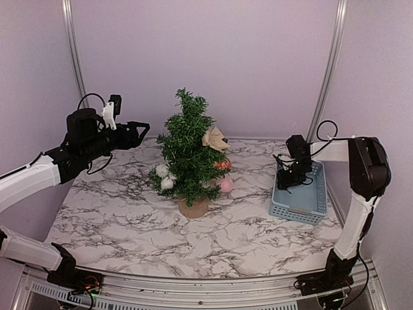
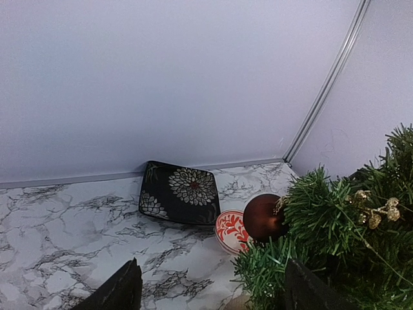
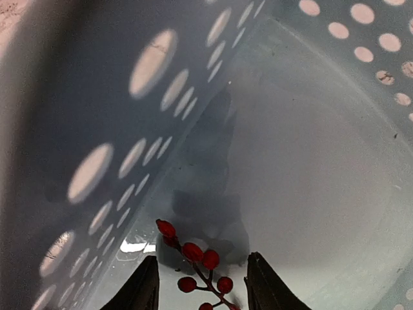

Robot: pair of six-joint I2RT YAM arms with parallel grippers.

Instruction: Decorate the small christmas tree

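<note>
R gripper (image 3: 202, 258) is seen down in the blue basket (image 1: 298, 213), well right of the small christmas tree (image 1: 188, 152); jaws part-open astride the red berry sprig (image 3: 192, 251), not pinched yet. L gripper (image 1: 142, 130), wide and empty, is hung just left of it, the nearer arm.

The top camera looks down from high up and sees the whole tabletop (image 1: 129, 226), with the small christmas tree (image 1: 187, 152) in the middle. The left wrist camera sits close on the tree's left, facing the back wall (image 2: 161, 77). The right wrist camera, right of the tree, looks closely into the basket (image 3: 97, 129). Top and left wrist views share the tree.
</note>
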